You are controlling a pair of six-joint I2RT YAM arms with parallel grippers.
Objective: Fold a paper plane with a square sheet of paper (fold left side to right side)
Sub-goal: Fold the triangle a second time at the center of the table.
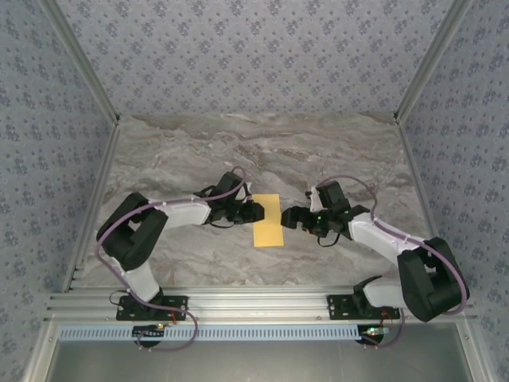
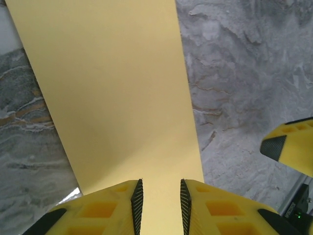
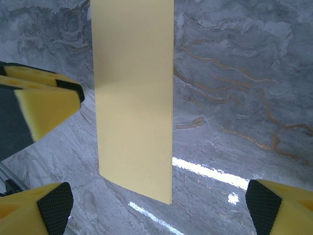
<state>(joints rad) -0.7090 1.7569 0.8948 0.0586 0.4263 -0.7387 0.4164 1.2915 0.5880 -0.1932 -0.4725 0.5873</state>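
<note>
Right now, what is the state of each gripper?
Left gripper: slightly open, narrow gap over the paper, holding nothing.
Right gripper: wide open, empty.

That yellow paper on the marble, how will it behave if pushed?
Probably floppy: the paper looks thin and lies flat. Likely to slide rather than resist, since the marble table looks glossy. A push at one edge might buckle it.

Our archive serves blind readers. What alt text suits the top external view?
A narrow yellow paper lies flat on a marble table, the left gripper at its left edge and the right gripper beside its right edge.
</note>
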